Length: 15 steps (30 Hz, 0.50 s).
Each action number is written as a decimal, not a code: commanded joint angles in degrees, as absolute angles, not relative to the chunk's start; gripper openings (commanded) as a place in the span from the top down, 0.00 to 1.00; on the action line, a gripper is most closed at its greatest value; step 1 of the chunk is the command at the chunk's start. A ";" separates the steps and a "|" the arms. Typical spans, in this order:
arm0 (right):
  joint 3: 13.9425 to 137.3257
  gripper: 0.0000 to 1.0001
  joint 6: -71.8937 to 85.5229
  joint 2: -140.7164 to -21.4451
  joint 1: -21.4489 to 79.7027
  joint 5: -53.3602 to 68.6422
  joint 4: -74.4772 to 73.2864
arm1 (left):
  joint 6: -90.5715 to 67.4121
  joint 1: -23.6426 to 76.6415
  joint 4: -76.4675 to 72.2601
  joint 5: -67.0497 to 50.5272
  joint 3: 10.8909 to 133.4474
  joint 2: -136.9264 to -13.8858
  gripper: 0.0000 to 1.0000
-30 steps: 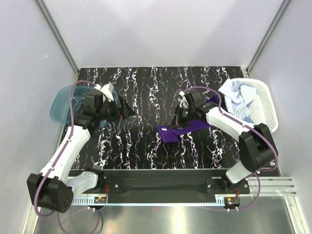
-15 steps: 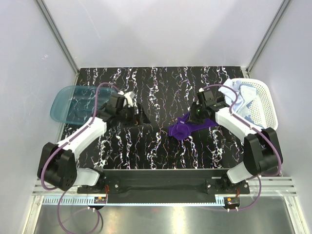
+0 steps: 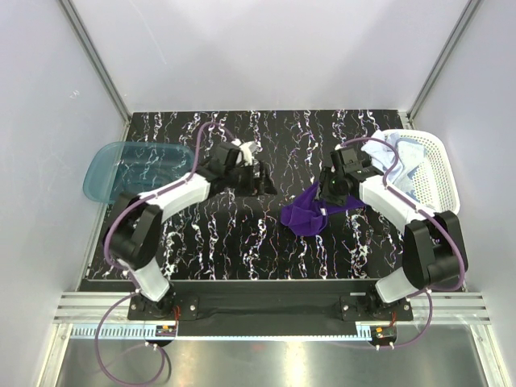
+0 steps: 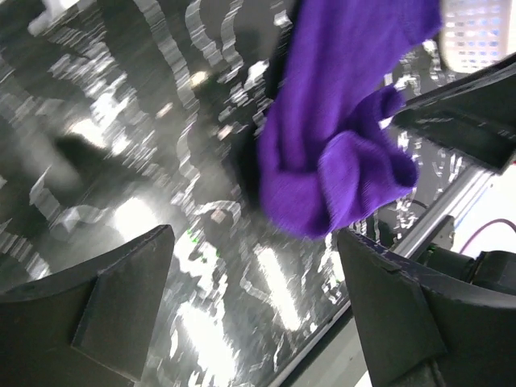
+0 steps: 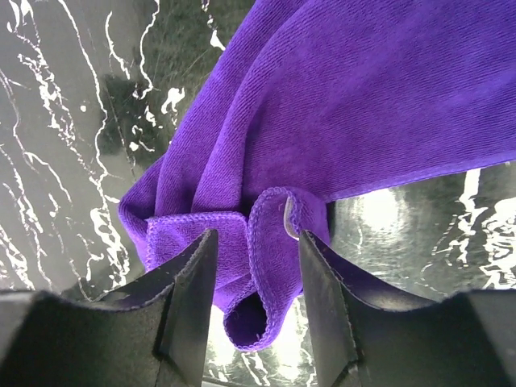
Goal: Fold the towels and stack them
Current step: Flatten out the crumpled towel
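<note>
Right claw (image 5: 256,246) stood partly open over the table (image 3: 242,238), and from its own camera we saw a hemmed fold of the purple towel (image 5: 347,97) looped loosely between its two fingers, brushing them but not squeezed flat. From above, we saw that towel bunched into a crumpled heap right of the table's middle, one flap running up and to the right beneath the right arm and the rounded lump toward the near edge. We found the left claw (image 4: 254,250) wide open with nothing between its fingers; it hung near the middle of the table, left of the heap and apart from it, pointing toward the cloth, which filled the upper right of its camera's view. We could also make out a blue towel (image 3: 407,157) lying rumpled inside the white basket (image 3: 445,173) at the table's far right. At the far left edge sat the teal tray (image 3: 121,165), well apart from both claws.
</note>
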<state>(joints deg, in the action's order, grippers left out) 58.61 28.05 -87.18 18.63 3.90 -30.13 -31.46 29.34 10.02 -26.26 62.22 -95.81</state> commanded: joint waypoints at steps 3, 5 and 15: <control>59.77 0.48 26.02 -85.52 18.28 -2.28 -31.64 | -26.91 32.60 4.04 -29.62 72.58 -101.94 0.16; 58.72 0.48 26.11 -84.73 17.41 -4.12 -31.55 | -25.41 33.40 6.93 -30.14 77.75 -105.72 0.18; 50.37 0.51 22.42 -82.45 12.92 7.46 -18.92 | -19.78 36.91 9.93 -32.08 84.02 -115.66 0.32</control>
<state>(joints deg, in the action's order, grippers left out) 52.10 25.04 -84.90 12.84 2.42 -26.15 -23.18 35.97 9.78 -29.80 81.71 -112.99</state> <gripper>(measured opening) 0.494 0.694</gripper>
